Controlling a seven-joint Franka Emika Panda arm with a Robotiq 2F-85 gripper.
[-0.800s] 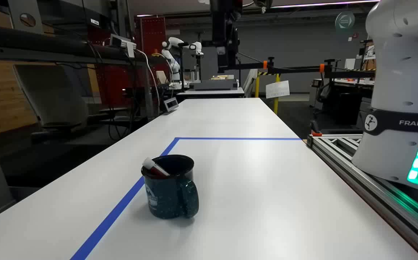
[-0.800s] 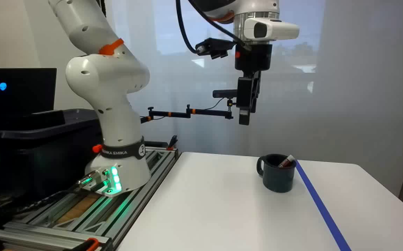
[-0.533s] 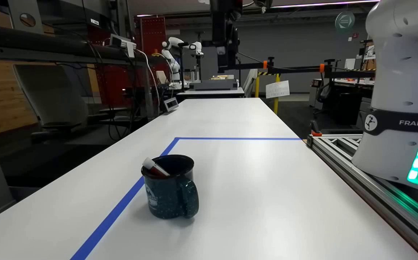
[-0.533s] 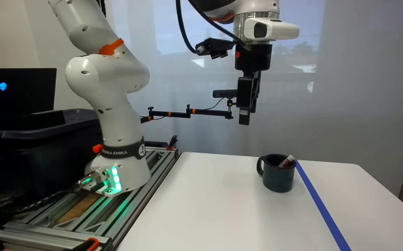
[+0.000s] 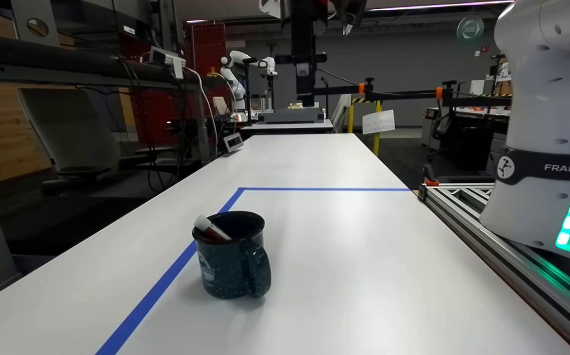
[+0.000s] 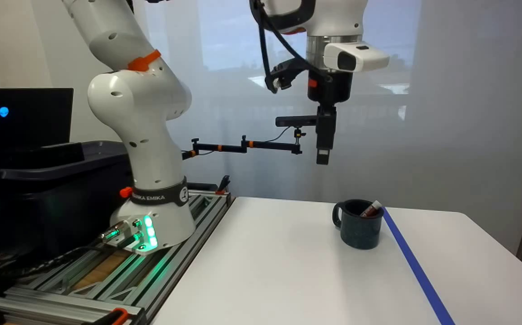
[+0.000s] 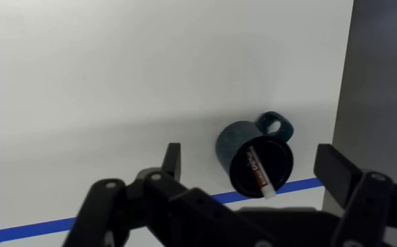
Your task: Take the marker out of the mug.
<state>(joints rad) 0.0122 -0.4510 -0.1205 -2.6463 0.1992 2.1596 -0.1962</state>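
I read EXPO on the marker (image 7: 260,171) — four o'clock in my wrist view. Pieced together across both exterior views, at three and eight o'clock, the arm's base band (image 5: 551,167) gives me FRANKA EMIKA.

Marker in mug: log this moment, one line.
tool: open, empty, above table | marker: leaning inside mug, one end poking out | mug: upright on table

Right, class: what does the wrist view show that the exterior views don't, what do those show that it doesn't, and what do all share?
Only the wrist view: clear lettering along the marker, and the gripper plainly open, its fingers wide apart.
Only the exterior views: the robot's white base with its green lights.
Shared: the mug with the marker tilted in it, and blue tape on the white table.
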